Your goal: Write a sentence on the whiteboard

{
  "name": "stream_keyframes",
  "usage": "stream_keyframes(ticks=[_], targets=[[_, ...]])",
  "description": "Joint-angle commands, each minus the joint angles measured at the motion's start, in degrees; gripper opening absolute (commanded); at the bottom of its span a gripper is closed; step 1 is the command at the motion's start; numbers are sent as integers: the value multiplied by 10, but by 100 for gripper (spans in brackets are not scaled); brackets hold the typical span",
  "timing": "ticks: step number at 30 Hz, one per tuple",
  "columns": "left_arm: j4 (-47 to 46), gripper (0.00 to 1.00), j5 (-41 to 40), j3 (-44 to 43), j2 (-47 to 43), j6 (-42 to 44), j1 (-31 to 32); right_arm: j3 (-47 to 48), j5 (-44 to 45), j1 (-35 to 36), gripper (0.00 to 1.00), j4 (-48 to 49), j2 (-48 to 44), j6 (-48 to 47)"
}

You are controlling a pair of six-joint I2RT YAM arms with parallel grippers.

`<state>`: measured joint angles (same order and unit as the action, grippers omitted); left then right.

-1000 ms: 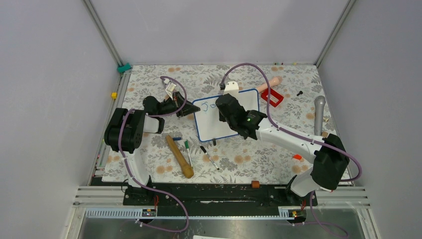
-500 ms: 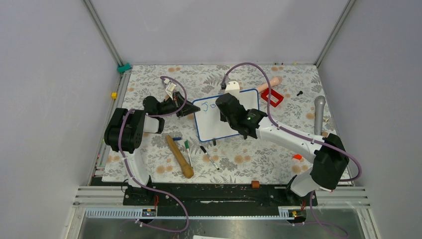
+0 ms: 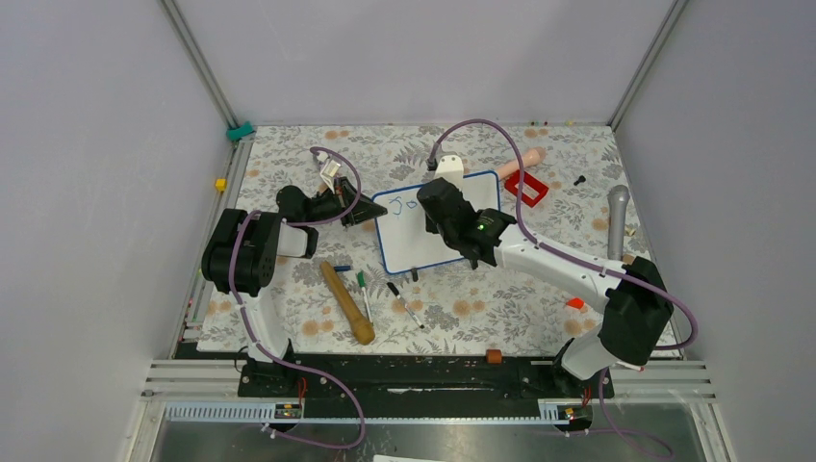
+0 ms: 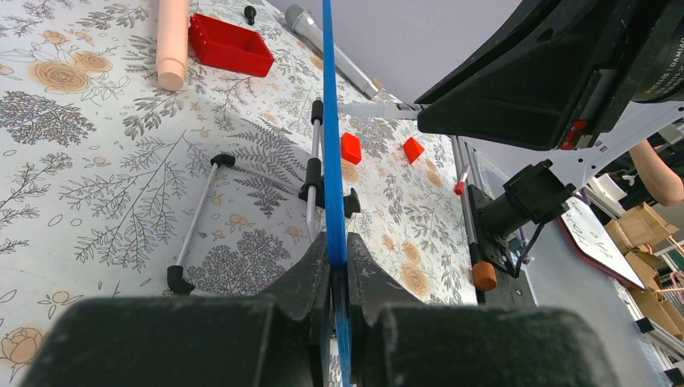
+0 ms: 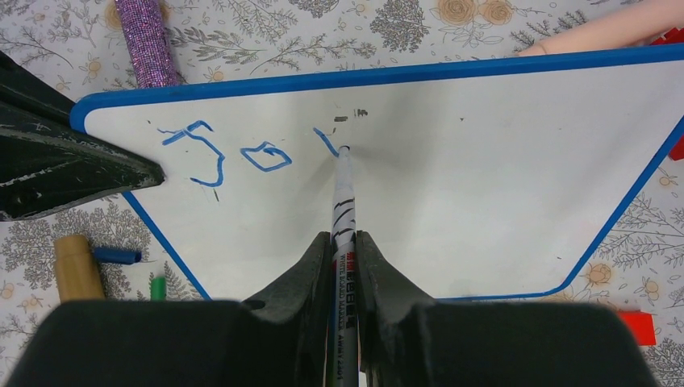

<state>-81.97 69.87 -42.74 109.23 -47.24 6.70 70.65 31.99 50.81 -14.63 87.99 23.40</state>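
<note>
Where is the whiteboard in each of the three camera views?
Top external: whiteboard at centre, partly under the right arm.
Left wrist: whiteboard edge-on, a blue vertical line mid-frame.
Right wrist: whiteboard fills the middle, blue letters at its left.
Shared landmark: the peach cylinder beyond the board's far edge.

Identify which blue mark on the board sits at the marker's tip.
The short rightmost stroke; the hooked letter and loop lie left of the marker.
</note>
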Motion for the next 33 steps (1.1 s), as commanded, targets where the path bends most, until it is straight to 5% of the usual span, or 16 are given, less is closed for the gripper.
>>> stream_keyframes(ticks=[1, 33], targets=[[-25, 0, 54, -2, 8, 59, 9, 25, 15, -12, 0, 23, 1, -3], [-25, 0, 56, -3, 9, 59, 9, 12, 4, -14, 0, 40, -16, -20]])
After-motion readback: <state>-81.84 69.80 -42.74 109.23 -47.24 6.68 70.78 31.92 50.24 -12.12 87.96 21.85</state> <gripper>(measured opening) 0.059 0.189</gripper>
